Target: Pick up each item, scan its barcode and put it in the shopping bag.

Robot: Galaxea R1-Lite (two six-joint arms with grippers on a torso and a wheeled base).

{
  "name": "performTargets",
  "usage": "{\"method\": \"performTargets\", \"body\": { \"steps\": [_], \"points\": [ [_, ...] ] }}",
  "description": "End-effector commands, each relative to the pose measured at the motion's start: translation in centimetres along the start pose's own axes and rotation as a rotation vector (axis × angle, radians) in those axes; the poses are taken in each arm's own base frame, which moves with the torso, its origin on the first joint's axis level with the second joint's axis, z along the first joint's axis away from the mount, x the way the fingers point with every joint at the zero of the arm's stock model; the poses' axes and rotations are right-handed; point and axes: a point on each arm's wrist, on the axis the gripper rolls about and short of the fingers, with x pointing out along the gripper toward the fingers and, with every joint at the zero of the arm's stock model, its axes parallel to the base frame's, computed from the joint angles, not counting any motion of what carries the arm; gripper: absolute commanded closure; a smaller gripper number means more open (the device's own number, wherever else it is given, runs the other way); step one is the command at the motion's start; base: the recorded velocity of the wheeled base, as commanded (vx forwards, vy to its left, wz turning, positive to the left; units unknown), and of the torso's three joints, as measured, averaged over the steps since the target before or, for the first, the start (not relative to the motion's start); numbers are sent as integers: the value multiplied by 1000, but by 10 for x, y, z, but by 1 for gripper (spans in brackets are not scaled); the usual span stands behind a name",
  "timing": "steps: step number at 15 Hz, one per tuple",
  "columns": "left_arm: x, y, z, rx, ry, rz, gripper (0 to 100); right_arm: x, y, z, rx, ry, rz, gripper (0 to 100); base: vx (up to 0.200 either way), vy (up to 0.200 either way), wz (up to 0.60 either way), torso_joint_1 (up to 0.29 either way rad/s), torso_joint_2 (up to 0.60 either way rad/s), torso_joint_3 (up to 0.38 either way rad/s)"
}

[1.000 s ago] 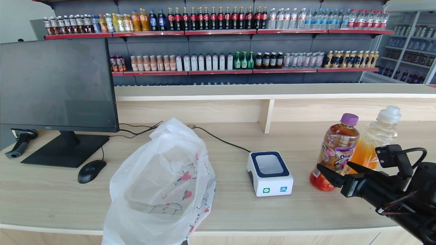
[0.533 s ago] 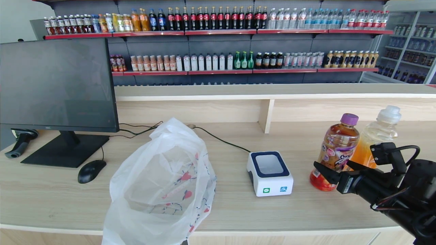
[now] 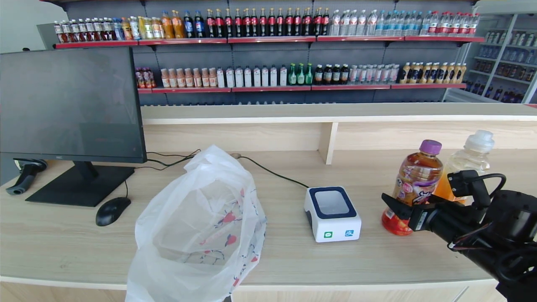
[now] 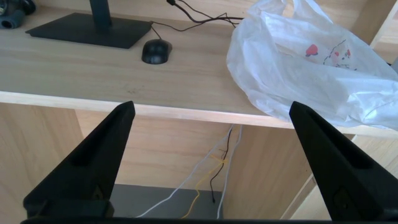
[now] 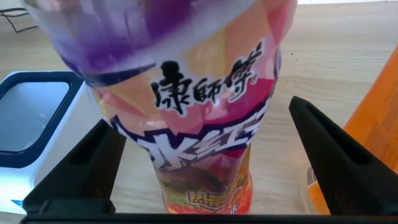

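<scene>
A juice bottle with a purple cap [image 3: 413, 180] [image 5: 199, 93] stands on the wooden counter [image 3: 285, 260] at the right. My right gripper [image 3: 407, 203] [image 5: 205, 115] is open, with one finger on each side of the bottle's lower half and a gap showing at both sides. Behind it stands a white-capped bottle of orange drink [image 3: 465, 163] [image 5: 379, 112]. The white barcode scanner [image 3: 331, 214] [image 5: 31, 118] sits just left of the bottles. A white plastic shopping bag [image 3: 201, 226] [image 4: 311, 56] stands open farther left. My left gripper [image 4: 211, 109] hangs open and empty below the counter's front edge.
A monitor [image 3: 71, 105] on its stand, a black mouse [image 3: 112, 210] [image 4: 155, 51] and a handheld scanner [image 3: 25, 174] occupy the counter's left end. A raised wooden ledge [image 3: 335, 113] runs along the back, with drink shelves [image 3: 268, 40] behind it. Cables [image 3: 272, 172] trail across the counter.
My right gripper has slid left and forward, so its fingers now straddle the purple-capped bottle. Nothing else has moved.
</scene>
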Motion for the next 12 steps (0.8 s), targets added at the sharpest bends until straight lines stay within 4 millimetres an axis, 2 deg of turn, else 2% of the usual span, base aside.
{"method": "performTargets", "body": {
  "steps": [1, 12],
  "points": [
    [0, 0, 0, -1, -1, 0, 0, 6, 0, 2, 0, -13, 2, 0, 0, 0, 0, 0, 0, 0],
    [0, 0, 0, -1, -1, 0, 0, 15, -1, 7, -7, -45, 4, 0, 0, 0, 0, 0, 0, 0]
  ]
}}
